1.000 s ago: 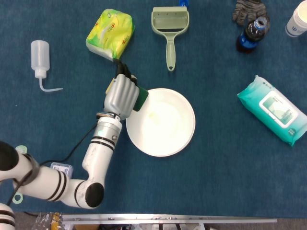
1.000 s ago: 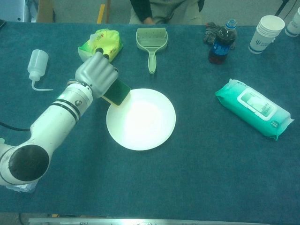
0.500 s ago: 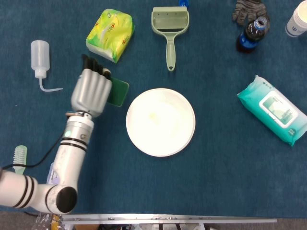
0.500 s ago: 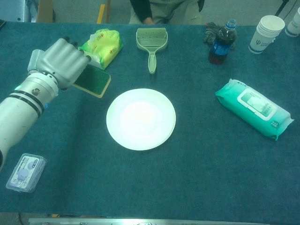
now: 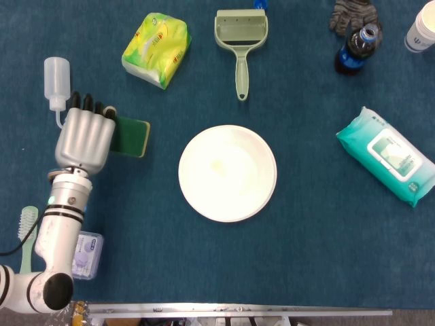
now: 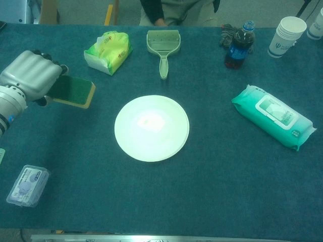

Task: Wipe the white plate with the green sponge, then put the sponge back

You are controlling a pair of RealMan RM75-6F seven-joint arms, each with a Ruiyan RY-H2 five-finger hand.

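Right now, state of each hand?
Left hand: holding the green sponge, off to the left of the white plate.
Right hand: not in either view.

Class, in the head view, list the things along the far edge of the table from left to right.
Squeeze bottle → yellow tissue pack → green dustpan → dark glove → cola bottle → paper cup.

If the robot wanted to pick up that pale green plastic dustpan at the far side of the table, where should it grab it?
Probably by the narrow straight handle of the pale green plastic dustpan, coming from above. The pan lies flat with its wide scoop towards the far edge and the handle pointing at the white plate, so fingers can close across the handle's two long sides.
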